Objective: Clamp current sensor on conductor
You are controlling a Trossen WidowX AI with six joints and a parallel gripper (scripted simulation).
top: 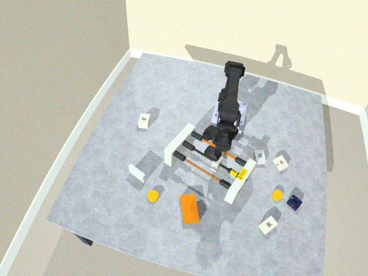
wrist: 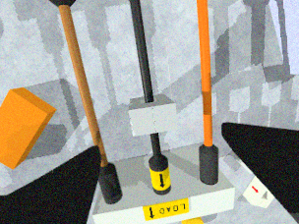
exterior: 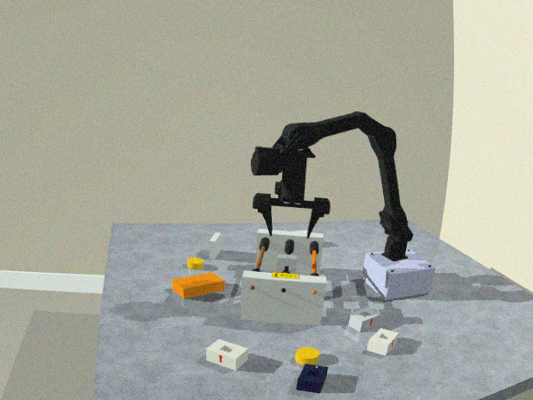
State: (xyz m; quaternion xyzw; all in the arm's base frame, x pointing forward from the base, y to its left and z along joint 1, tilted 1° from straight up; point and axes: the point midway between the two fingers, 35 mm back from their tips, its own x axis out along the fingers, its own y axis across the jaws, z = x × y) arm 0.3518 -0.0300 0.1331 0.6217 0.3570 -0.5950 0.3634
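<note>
While the gripper [exterior: 291, 232] is hovering spread and empty, it is clearing the closed sensor [wrist: 152, 115]; retreat straight up.

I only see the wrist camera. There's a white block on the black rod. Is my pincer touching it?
Observer: No. From the side, the pincer hangs wide open above the rods, holding nothing, clear of the white block.
Operator: Are there more blocks like it?
Observer: Yes. The top view shows a lone cream block far off on the table, beyond the rack's other end.
Operator: Anything yellow besides the label?
Observer: A yellow disc lies near the orange box, and a second disc lies beside a dark blue block.
</note>
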